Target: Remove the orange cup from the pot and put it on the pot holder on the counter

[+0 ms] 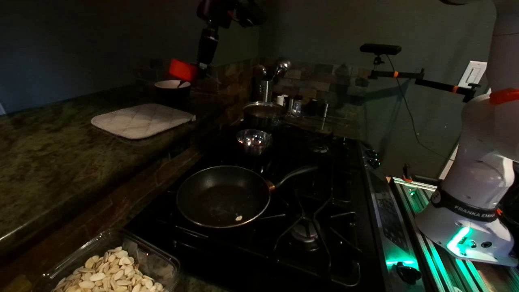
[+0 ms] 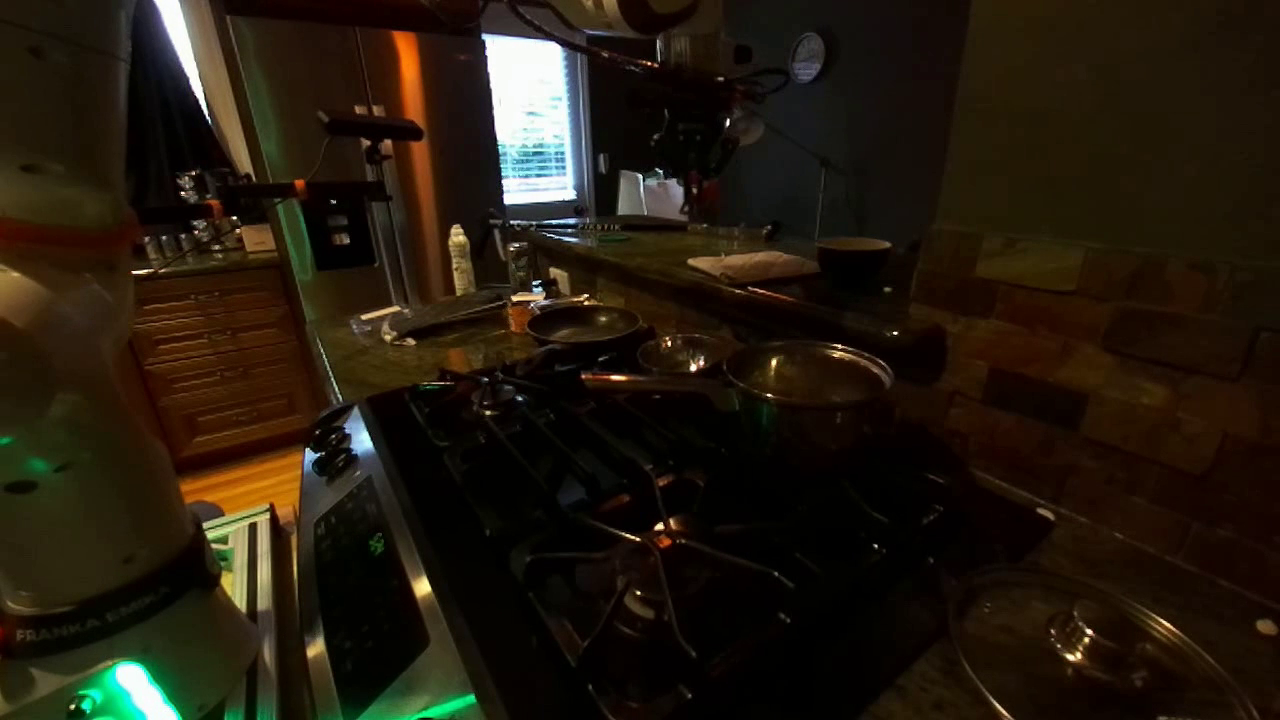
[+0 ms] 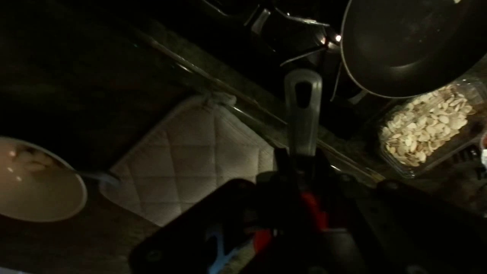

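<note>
In an exterior view the orange cup (image 1: 183, 70) hangs in the air above the counter (image 1: 52, 162) at the tip of the gripper (image 1: 202, 67), apart from the quilted pot holder (image 1: 142, 121) that lies flat there. In an exterior view, well beyond the long-handled pot (image 2: 800, 402), only a trace of red shows under the gripper, too dim to judge the cup's tilt. In the wrist view the gripper pinches a slotted grey handle (image 3: 303, 127), apparently the cup's own, with red showing through lower down; the pot holder appears just beside, though whether the cup is right over it cannot be told. The cup should be light, stiff and hard to break, but its narrow, smooth handle may let it swivel, its weight hanging to one side; a firm hold close to where handle meets cup looks best, with a gentle, level set-down on the soft pot holder
</note>
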`<state>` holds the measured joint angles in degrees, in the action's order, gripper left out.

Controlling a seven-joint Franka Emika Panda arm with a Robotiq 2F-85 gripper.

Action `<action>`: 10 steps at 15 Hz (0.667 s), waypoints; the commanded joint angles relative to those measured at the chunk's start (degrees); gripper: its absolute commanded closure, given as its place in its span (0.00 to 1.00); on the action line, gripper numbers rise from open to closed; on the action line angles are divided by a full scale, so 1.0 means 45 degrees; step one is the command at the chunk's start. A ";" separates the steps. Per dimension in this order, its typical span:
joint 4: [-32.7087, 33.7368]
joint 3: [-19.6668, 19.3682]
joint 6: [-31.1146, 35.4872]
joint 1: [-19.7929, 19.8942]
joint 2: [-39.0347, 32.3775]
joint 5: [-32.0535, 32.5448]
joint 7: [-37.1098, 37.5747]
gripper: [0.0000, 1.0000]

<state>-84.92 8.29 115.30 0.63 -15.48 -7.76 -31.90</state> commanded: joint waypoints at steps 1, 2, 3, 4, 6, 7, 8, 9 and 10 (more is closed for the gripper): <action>0.1550 0.0420 -0.0616 -0.0382 -0.0981 -0.0162 -0.1585 0.96; 0.2019 0.0528 -0.0724 -0.0525 -0.1313 -0.0083 -0.1892 0.96; 0.2541 0.0611 -0.0880 -0.0708 -0.1728 0.0110 -0.2206 0.96; 0.2992 0.0679 -0.1033 -0.0857 -0.2034 0.0266 -0.2478 0.96; 0.3960 0.0738 -0.1489 -0.1205 -0.2802 0.0685 -0.3010 0.96; 0.4557 0.0725 -0.1816 -0.1397 -0.3268 0.0981 -0.3302 0.96; 0.5098 0.0685 -0.1994 -0.1608 -0.3630 0.1370 -0.3541 0.96; 0.5607 0.0582 -0.2180 -0.1827 -0.4061 0.1878 -0.3783 0.96; 0.6092 0.0561 -0.2310 -0.1961 -0.4400 0.2163 -0.4027 0.96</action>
<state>-67.25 11.44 109.02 -5.88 -28.62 -2.35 -46.69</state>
